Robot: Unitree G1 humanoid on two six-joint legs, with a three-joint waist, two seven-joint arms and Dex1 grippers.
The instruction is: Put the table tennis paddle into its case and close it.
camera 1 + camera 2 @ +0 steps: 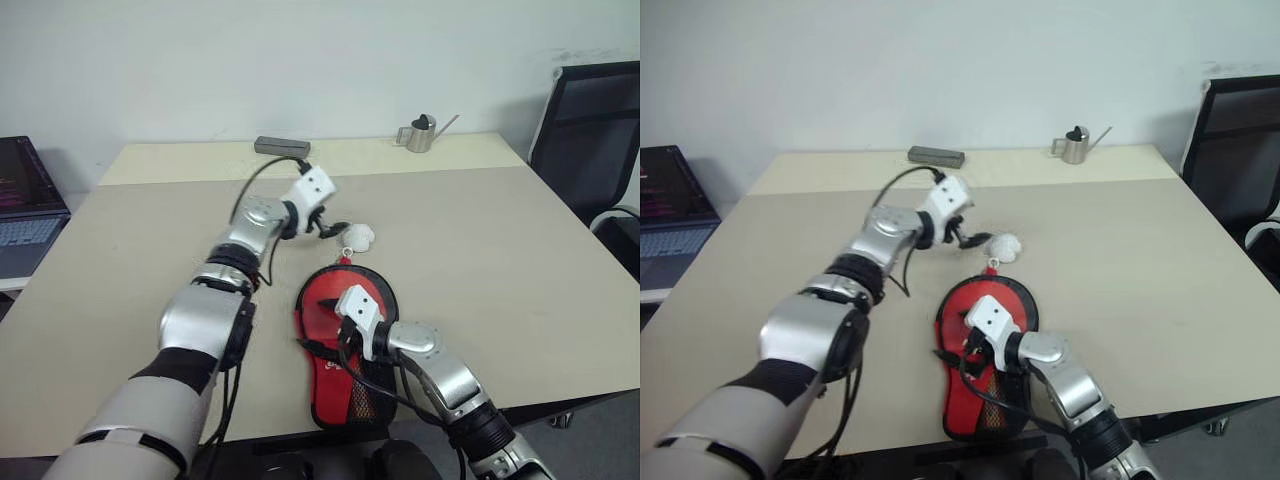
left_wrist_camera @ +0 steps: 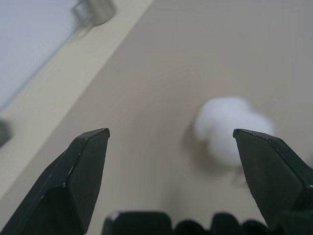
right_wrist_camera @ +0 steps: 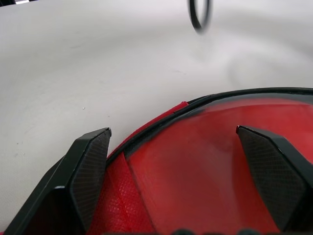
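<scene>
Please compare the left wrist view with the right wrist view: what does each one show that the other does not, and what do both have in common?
Left wrist view alone: the white pom-pom lying on the table, and a metal watering can far off.

Right wrist view alone: the red case with its black edge, directly under the right tool, and a black cable loop above the table.

Both: the same beige tabletop, and each tool's two black fingers standing wide apart, holding nothing. The left tool is open too.
</scene>
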